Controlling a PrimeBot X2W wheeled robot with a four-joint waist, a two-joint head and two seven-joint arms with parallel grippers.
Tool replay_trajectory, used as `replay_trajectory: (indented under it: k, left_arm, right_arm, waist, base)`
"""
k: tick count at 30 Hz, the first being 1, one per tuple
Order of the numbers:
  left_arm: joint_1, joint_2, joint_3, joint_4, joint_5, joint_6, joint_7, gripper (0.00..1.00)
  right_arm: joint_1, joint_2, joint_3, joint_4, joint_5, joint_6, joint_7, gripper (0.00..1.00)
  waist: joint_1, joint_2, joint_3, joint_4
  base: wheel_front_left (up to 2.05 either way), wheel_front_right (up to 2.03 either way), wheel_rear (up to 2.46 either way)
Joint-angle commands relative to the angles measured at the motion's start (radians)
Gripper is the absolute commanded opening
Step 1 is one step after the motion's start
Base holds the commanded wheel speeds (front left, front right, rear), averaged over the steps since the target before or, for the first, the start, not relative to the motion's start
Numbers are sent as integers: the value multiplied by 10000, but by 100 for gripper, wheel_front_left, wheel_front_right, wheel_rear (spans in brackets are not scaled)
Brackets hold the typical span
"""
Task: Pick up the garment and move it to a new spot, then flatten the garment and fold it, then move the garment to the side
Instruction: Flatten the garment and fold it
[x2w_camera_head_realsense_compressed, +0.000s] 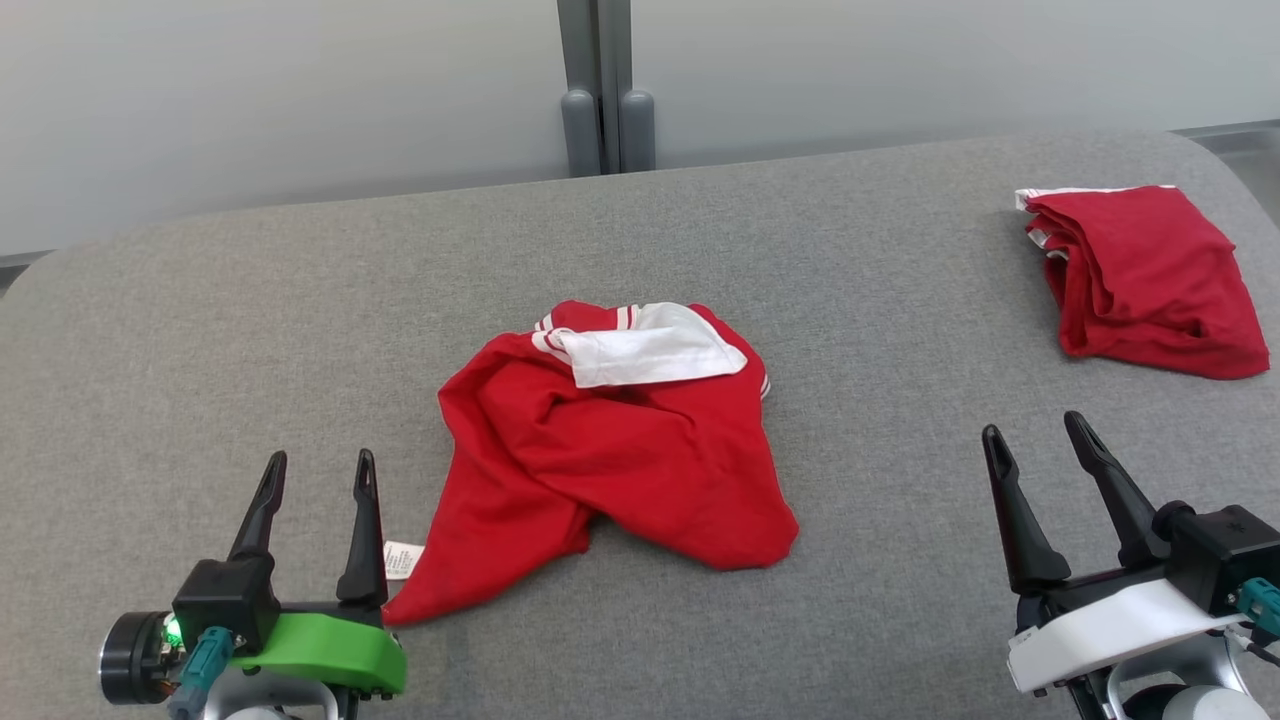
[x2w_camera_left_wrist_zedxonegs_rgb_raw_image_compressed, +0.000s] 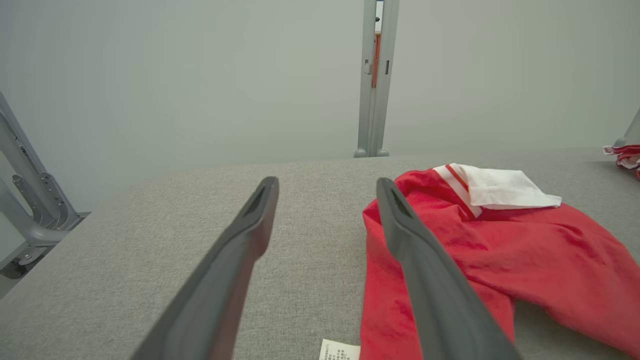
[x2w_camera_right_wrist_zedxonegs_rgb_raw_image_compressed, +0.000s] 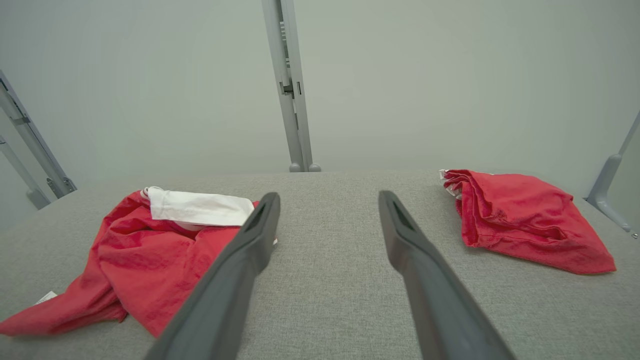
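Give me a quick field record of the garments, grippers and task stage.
surface: grey table
garment: red, crumpled, mid-table
white panel: on the garment's far side
label: at the garment's near left corner
second garment: red, folded, far right
left gripper: open, empty, near the label
right gripper: open, empty, apart from both garments
stage: garment not yet picked up

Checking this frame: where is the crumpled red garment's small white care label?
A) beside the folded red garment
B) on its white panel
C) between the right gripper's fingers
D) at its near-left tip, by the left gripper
D: the care label pokes out at the near-left tip of the crumpled garment, beside the open left gripper.
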Motion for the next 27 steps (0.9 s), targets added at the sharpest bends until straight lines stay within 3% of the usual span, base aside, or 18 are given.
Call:
replay_trajectory:
  k: [1, 13, 20, 27]
  left_arm:
    - [108, 78, -9, -56, 1, 48, -15, 100]
    - [11, 102, -73, -165, -76, 109, -29, 100]
    - [-602, 117, -130, -629, 149, 208, -54, 100]
    - [-1614, -185, -357, -848, 356, 123, -143, 100]
  right_arm:
    - [46, 7, 16, -51, -33, -15, -1, 100]
    - [-12, -41, 12, -23, 38, -15, -38, 100]
    - [-609, -721, 726, 12, 156, -15, 275, 100]
    - [-2363, -1676, 2238, 846, 565, -15, 448, 100]
  waist:
    - [0, 0, -8, 5]
    - [0, 0, 121, 58]
    - [0, 0, 998, 208]
    - [0, 0, 2107, 805]
  base:
    - [0, 0, 0]
    - [0, 0, 0]
    - [0, 0, 0]
    - [0, 0, 0]
